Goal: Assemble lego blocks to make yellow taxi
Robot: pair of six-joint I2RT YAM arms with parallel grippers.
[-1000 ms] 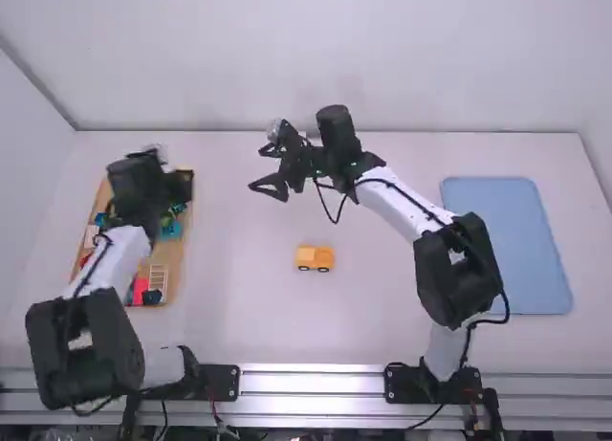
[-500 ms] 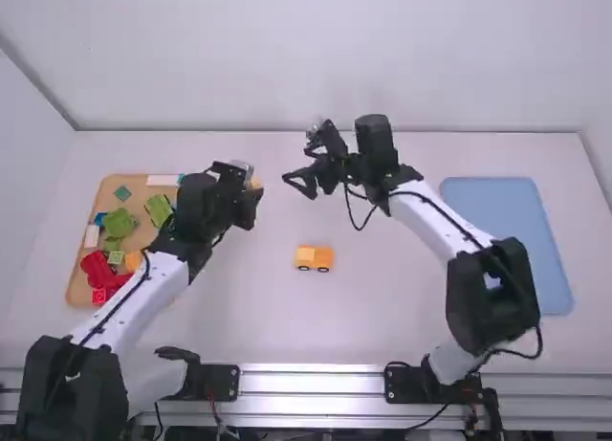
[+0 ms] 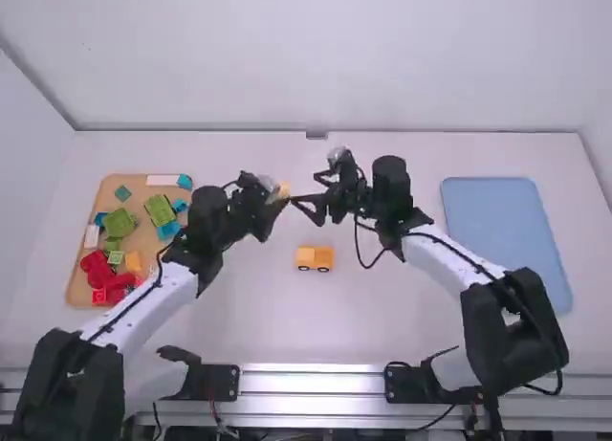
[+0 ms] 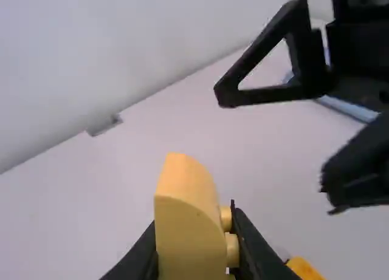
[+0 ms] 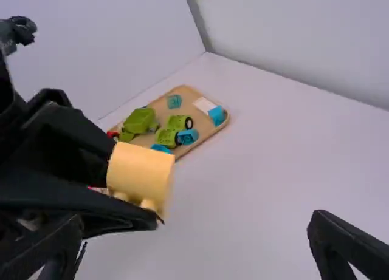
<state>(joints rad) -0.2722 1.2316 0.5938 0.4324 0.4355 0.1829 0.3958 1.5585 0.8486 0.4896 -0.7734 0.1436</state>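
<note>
two yellow pieces matter here: a pale yellow block (image 5: 141, 175) clasped by the left gripper (image 4: 193, 239), up in the air over the middle of the table (image 3: 239, 317), and a yellow vehicle body (image 3: 314, 258) upright on the tabletop nearer the arm bases. the left gripper's fingers are closed on the block from two sides. the right gripper (image 5: 196, 222) is empty, its fingers spread wide, and it faces the block just beside it.

the block should be light, stiff plastic, hard to harm but smooth enough to twist if pinched on its curve. i'd take it by opposite flat walls, keeping the fingertips off the knobs, since they probably have to press into the body. the body likely rolls if pushed from one end, so i'd steady it across its sides. a handover looks likely next; if the left fingers let go too soon, the block could drop or turn.

as for looks, the block is plain pale yellow, with a flat face, a rounded surface and small round knobs along one side. the body is a deeper, orange-leaning yellow, long and low, stepped in outline, with dark wheels along its lower edge. judging from this, the taxi is partly built.
</note>
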